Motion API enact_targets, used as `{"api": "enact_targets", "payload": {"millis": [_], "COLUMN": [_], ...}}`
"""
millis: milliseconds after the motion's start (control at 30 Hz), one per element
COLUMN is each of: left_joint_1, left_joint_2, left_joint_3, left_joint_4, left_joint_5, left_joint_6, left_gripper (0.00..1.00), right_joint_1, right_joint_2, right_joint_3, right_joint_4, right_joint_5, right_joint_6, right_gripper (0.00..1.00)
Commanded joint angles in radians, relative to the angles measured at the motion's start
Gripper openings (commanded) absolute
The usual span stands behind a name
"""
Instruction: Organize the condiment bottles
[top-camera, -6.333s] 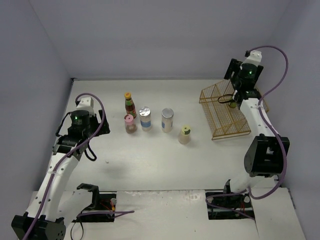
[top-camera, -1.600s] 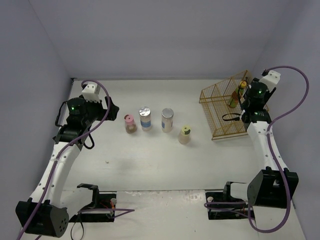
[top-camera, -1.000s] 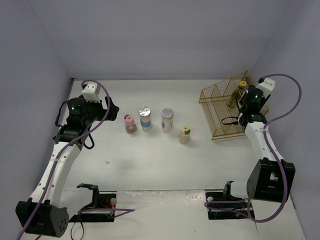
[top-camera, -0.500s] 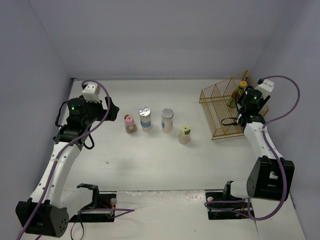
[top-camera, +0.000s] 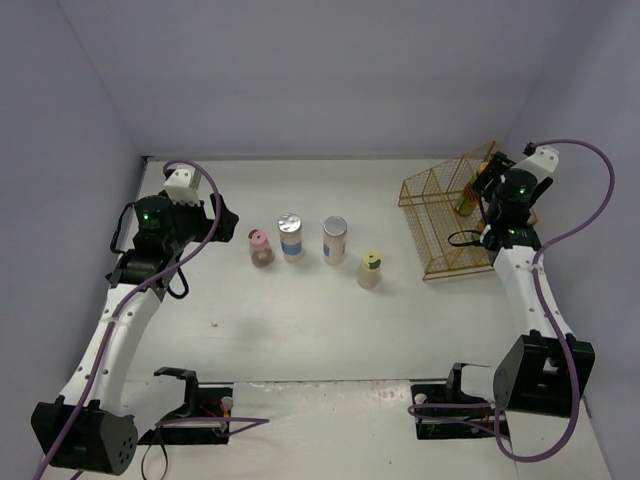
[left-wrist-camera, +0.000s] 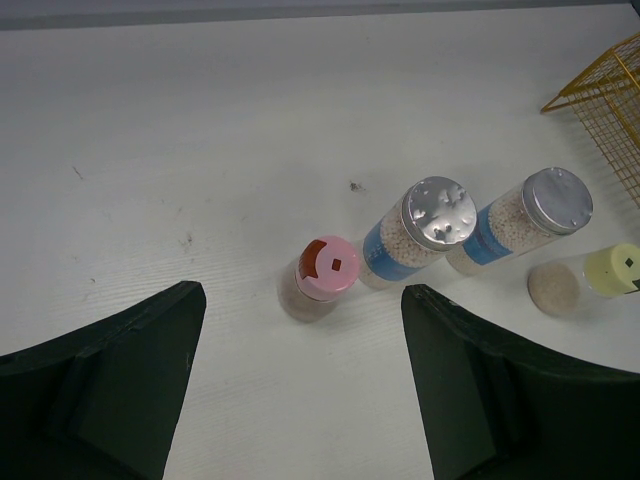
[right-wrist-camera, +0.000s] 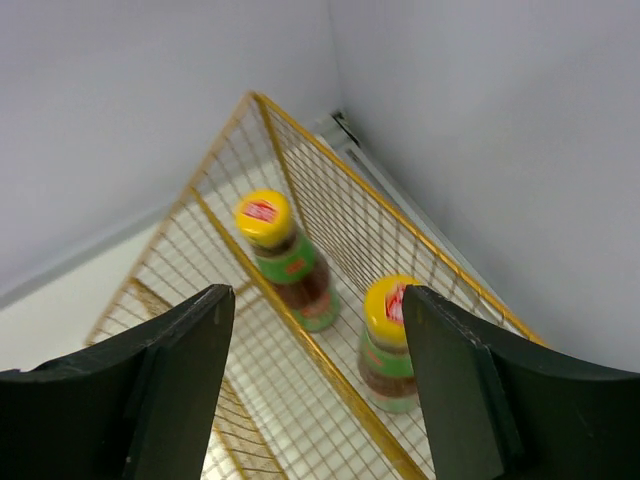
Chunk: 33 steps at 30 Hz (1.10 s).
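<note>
Sauce bottles (right-wrist-camera: 290, 265) stand at the wire basket (top-camera: 445, 235) beneath the wide, empty right tool (right-wrist-camera: 312, 325); left tool (left-wrist-camera: 300, 330), also wide, should next descend around the pink-lidded jar (left-wrist-camera: 322, 278)

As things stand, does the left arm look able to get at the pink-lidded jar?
Probably yes: the left gripper is open and the pink-lidded jar stands at the row's end nearest it, with nothing between them.

The white table (top-camera: 300, 320) carries the gold wire basket (top-camera: 432, 200) at its far right. Left of the basket stand four upright jars: nearest it the pale yellow-green-lidded jar (top-camera: 369, 269), then a silver-lidded jar (top-camera: 334, 239), a second silver-lidded jar (top-camera: 291, 236), and farthest the pink-lidded jar (top-camera: 260, 247)
</note>
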Motion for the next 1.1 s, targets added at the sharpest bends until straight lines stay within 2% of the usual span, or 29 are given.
{"api": "enact_targets", "payload": {"millis": [0, 200, 367, 467, 667, 800, 1067], "left_joint_1": [0.003, 0.008, 0.011, 0.011, 0.018, 0.018, 0.020], "left_joint_2": [-0.006, -0.009, -0.009, -0.009, -0.014, -0.011, -0.011], "left_joint_3": [0.035, 0.037, 0.037, 0.037, 0.038, 0.035, 0.038], "left_joint_4": [0.045, 0.045, 0.042, 0.037, 0.032, 0.032, 0.029], "left_joint_5": [0.016, 0.013, 0.003, -0.013, -0.028, -0.037, -0.043], "left_joint_6": [-0.004, -0.007, -0.013, -0.016, -0.030, -0.030, -0.029], "left_gripper": [0.80, 0.80, 0.80, 0.80, 0.80, 0.80, 0.80], "right_joint_1": [0.025, 0.120, 0.301, 0.387, 0.553, 0.591, 0.643], "right_joint_2": [-0.081, -0.146, -0.152, -0.146, -0.072, 0.007, 0.179], "right_joint_3": [0.112, 0.126, 0.082, 0.033, -0.007, -0.009, 0.055], "right_joint_4": [0.015, -0.072, -0.140, -0.164, -0.129, -0.057, -0.011], "right_joint_5": [-0.116, -0.204, -0.279, -0.290, -0.353, -0.475, -0.526], "right_joint_6": [0.012, -0.020, -0.046, -0.044, -0.083, -0.099, -0.130], "right_gripper": [0.70, 0.76, 0.82, 0.90, 0.98, 0.99, 1.00]}}
